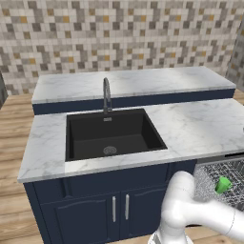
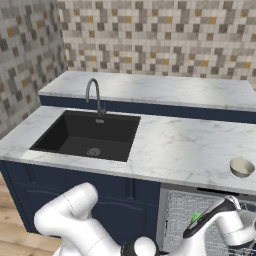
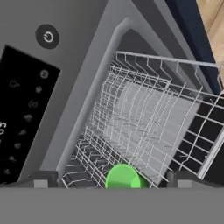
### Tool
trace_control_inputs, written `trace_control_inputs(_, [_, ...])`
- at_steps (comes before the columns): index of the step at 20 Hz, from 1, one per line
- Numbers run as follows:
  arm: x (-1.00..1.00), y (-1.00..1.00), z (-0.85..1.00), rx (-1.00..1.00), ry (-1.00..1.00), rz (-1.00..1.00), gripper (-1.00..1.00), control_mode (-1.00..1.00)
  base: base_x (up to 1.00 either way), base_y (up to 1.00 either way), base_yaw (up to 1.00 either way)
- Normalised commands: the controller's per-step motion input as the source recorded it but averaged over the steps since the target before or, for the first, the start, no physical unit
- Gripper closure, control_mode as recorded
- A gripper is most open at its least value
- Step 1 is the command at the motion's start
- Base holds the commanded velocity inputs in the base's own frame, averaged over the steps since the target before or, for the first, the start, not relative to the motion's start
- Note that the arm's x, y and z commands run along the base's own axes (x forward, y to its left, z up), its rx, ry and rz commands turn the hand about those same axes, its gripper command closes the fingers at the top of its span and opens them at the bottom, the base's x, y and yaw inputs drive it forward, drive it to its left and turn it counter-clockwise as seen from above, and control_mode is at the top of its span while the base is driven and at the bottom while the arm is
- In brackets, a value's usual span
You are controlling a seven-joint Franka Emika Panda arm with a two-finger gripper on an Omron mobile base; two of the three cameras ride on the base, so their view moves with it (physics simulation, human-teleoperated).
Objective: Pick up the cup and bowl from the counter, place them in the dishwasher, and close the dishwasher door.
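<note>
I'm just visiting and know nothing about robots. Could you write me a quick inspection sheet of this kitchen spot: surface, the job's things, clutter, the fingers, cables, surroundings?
Surface: white marble counter with a black sink and a faucet.
Job's things: green cup sits in the wire rack of the open dishwasher; pale bowl stands on the counter near its right end, above the dishwasher.
Clutter: nothing seen.
Fingers: gripper open over the rack, the cup well away from the tips, not gripped.
Cables: nothing seen.
Surroundings: raised marble ledge behind the sink, mosaic tile wall, navy cabinet doors, wood floor.
</note>
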Motion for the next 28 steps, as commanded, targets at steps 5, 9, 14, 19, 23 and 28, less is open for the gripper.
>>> trace_control_inputs(5, [0.00,-0.27,0.66,0.09,-0.05,-0.01,-1.00,-1.00,0.00,0.00,0.00])
trace_control_inputs(9, [0.00,-0.26,0.57,0.12,-0.02,-0.01,-1.00,-1.00,0.00,0.00,0.00])
trace_control_inputs(14, [0.09,-0.13,0.40,0.12,0.00,0.00,-1.00,-1.00,0.00,0.00,0.00])
trace_control_inputs(19, [0.25,-0.09,0.45,0.12,0.00,-0.01,-1.00,-1.00,0.00,0.00,0.00])
trace_control_inputs(23, [0.24,-0.01,0.22,0.10,0.00,0.00,-1.00,-1.00,0.00,0.00,0.00])
trace_control_inputs(28, [0.14,0.00,0.00,0.03,0.00,0.00,-1.00,-1.00,0.00,0.00,0.00])
